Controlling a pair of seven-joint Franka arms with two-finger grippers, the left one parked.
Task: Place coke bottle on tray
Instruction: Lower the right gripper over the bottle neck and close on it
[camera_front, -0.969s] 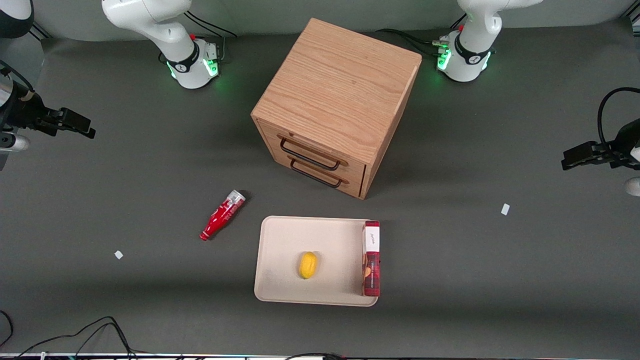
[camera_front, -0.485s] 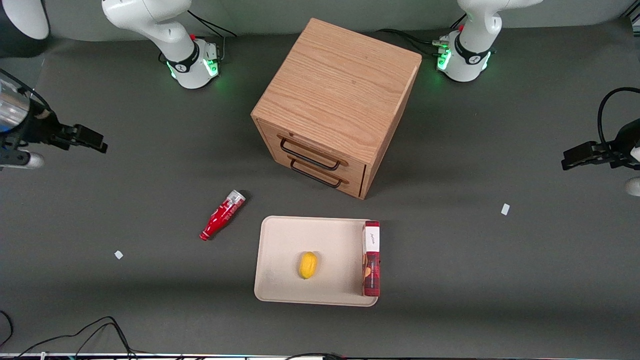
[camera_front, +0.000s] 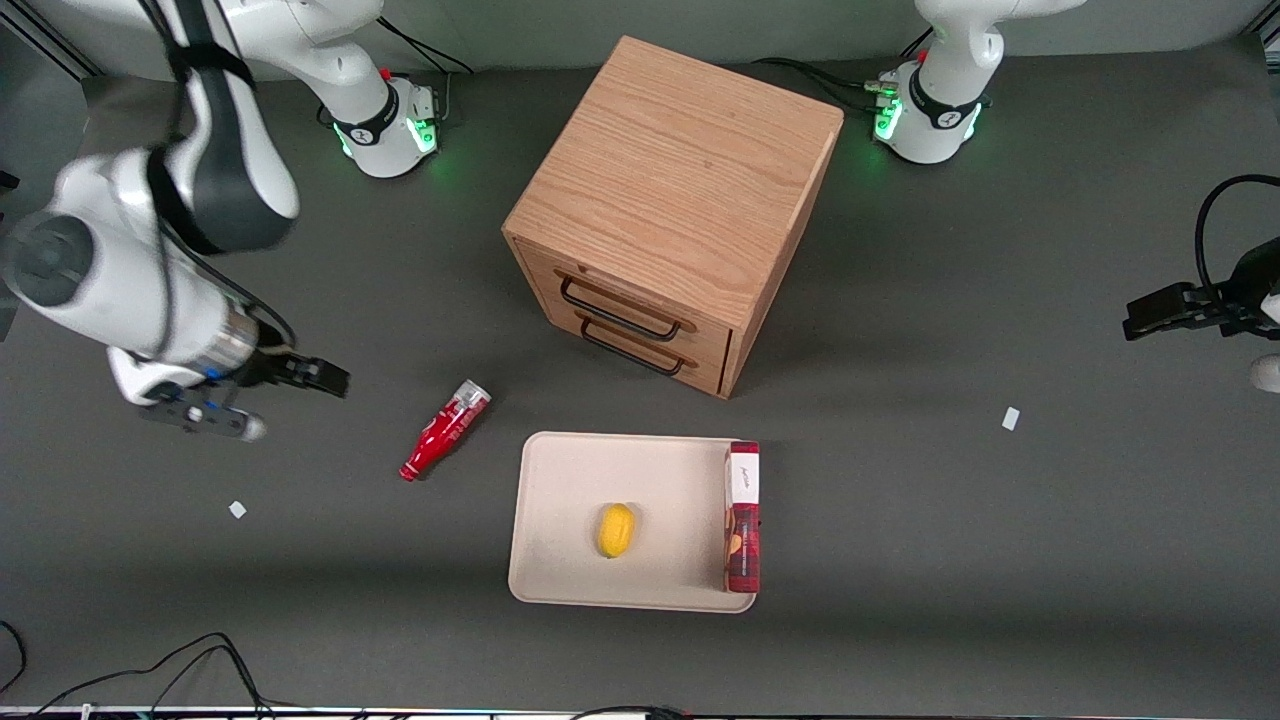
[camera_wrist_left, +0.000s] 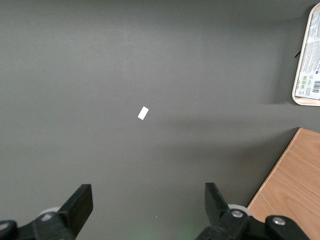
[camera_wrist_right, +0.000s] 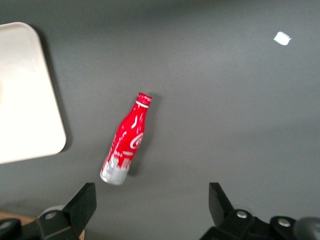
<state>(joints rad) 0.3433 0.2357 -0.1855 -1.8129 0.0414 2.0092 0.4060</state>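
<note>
The coke bottle (camera_front: 445, 430) is small and red with white script. It lies on its side on the dark table, beside the tray, with its cap end nearer the front camera. It also shows in the right wrist view (camera_wrist_right: 127, 140). The cream-beige tray (camera_front: 560, 480) lies flat, nearer the front camera than the cabinet; a rounded corner of it shows in the right wrist view (camera_wrist_right: 25, 100). My right gripper (camera_front: 330, 381) hovers open and empty above the table, a short way from the bottle toward the working arm's end. In the right wrist view the gripper (camera_wrist_right: 151, 197) has its fingers spread wide, apart from the bottle's silvery base.
An oak drawer cabinet (camera_front: 680, 200) stands farther from the front camera than the tray. A yellow fruit (camera_front: 616, 530) and a dark-red box (camera_front: 742, 520) lie on the tray. White scraps (camera_front: 237, 509) (camera_front: 1010, 418) lie on the table. Cables (camera_front: 200, 660) run along the front edge.
My right arm has swung in from the working arm's end, bringing the gripper much closer to the bottle and nearer the front camera. The bottle and tray have not moved.
</note>
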